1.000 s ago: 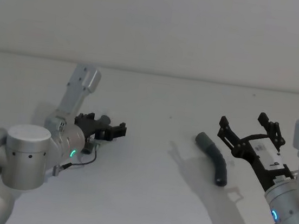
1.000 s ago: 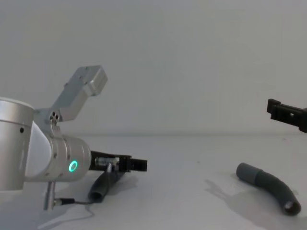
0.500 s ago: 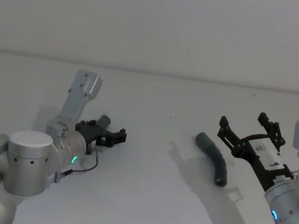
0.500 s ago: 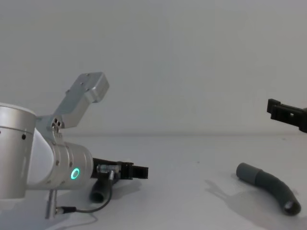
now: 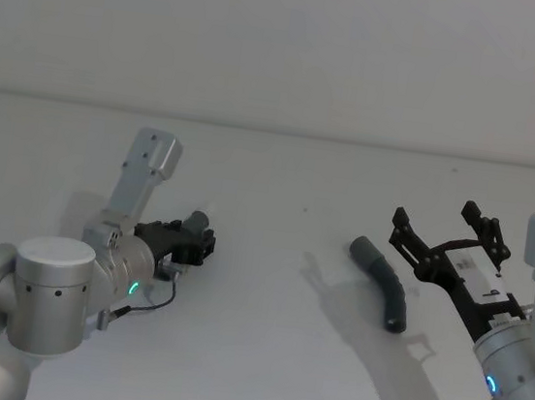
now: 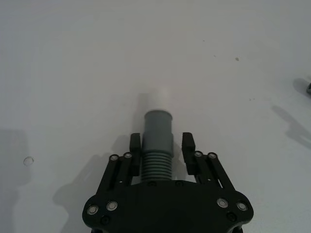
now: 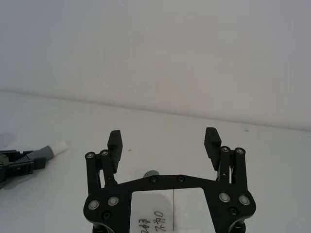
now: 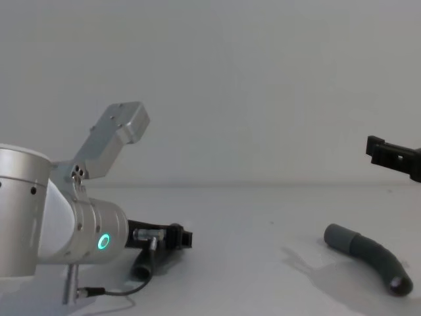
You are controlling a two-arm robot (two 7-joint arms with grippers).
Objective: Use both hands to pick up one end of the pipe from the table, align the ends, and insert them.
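My left gripper (image 6: 162, 145) is closing around the short hose (image 6: 157, 133) on the table (image 5: 258, 355), left; my right gripper (image 7: 164, 138) hangs released near the long hose (image 5: 384, 283), right. Lifting, aligning and inserting remain, I judge.

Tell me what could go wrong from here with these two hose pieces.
The left gripper sits around the white-tipped hose on its ribs; it may twist when lifted. The right gripper, open, hangs clear of the other hose, which is curved and might roll if nudged.
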